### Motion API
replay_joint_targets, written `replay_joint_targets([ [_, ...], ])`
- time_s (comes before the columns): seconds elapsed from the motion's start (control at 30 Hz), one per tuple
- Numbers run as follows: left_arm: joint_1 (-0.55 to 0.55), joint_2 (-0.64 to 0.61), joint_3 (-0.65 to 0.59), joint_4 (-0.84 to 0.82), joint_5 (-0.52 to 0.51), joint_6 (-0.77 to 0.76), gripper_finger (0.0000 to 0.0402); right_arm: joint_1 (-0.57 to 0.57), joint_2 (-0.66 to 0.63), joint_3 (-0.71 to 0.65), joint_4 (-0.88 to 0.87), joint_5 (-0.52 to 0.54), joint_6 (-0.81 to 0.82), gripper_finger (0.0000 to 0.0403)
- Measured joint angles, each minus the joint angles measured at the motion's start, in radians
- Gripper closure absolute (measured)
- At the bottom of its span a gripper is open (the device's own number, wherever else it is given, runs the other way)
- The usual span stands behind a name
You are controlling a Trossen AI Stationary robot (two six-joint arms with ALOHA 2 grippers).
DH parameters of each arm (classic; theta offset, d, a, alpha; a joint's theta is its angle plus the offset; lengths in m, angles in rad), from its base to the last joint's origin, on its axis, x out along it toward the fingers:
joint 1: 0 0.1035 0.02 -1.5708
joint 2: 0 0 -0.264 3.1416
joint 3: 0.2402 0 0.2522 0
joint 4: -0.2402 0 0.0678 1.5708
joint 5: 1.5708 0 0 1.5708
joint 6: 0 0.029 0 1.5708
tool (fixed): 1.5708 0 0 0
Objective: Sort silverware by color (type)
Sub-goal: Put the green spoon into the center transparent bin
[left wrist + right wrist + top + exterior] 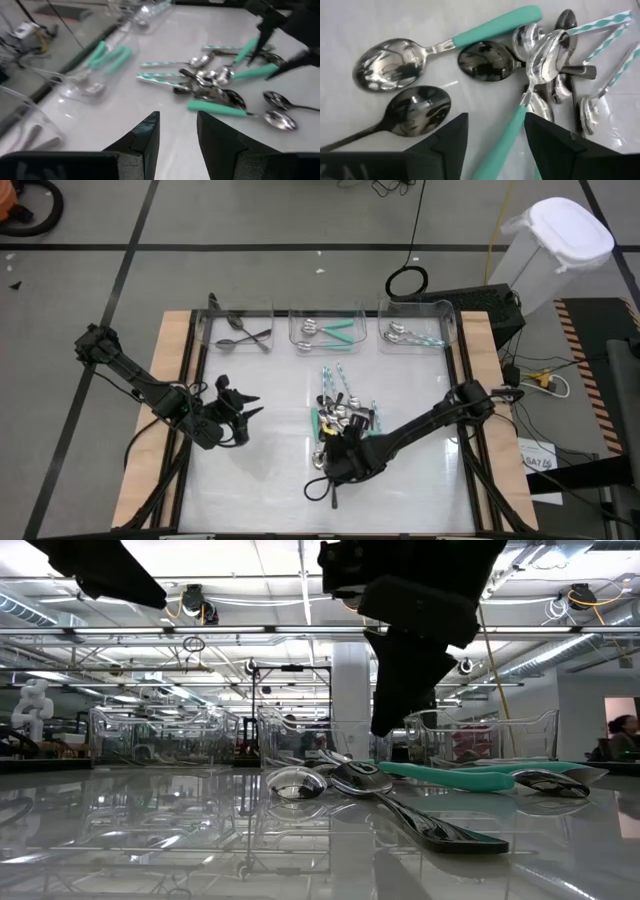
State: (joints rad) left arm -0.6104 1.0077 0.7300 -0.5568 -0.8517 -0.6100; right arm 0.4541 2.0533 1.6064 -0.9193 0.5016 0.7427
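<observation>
A pile of silverware (345, 415) lies on the white table's middle: dark spoons (417, 107), shiny spoons with teal handles (495, 25) and spoons with pale-blue striped handles (605, 25). My right gripper (496, 117) hangs over the pile's near end (338, 448), slanting down and open. Its fingers stand on either side of one teal handle (507, 137) and are clear of the spoons in the low view (400, 690). My left gripper (178, 114) hovers left of the pile (250, 412), open, with nothing between its fingers.
Three clear bins stand along the far edge: the left one (238, 328) holds dark spoons, the middle one (325, 330) teal-handled ones, the right one (415, 330) pale-blue striped ones. Bare table lies between the pile and the bins.
</observation>
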Motion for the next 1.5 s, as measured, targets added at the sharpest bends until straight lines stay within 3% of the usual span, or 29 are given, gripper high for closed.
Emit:
replay_joint_targets([
  [0.23,-0.052,0.047,0.000,0.021,0.049,0.024,0.0270,0.013,0.002,-0.121,0.077,0.000,0.081,0.0212],
  [0.5,-0.094,0.173,-0.001,0.201,0.052,0.236,0.0270,0.013,0.001,-0.174,0.139,0.000,0.106,0.0216],
  [0.73,-0.080,0.220,-0.001,0.304,0.073,0.343,0.0270,0.002,-0.007,-0.244,0.261,-0.049,0.135,0.0262],
  [0.97,-0.057,0.220,-0.001,0.303,0.083,0.342,0.0270,0.002,-0.005,-0.250,0.254,-0.050,0.187,0.0335],
  [1.17,-0.038,0.219,-0.001,0.326,0.084,0.348,0.0270,0.001,-0.018,-0.226,0.203,-0.053,0.180,0.0332],
  [1.33,-0.017,0.219,-0.001,0.332,0.084,0.366,0.0270,0.000,-0.104,-0.228,0.135,-0.035,0.123,0.0311],
  [1.5,0.013,0.219,-0.001,0.334,0.084,0.366,0.0270,0.000,-0.206,-0.225,0.107,0.022,0.049,0.0335],
])
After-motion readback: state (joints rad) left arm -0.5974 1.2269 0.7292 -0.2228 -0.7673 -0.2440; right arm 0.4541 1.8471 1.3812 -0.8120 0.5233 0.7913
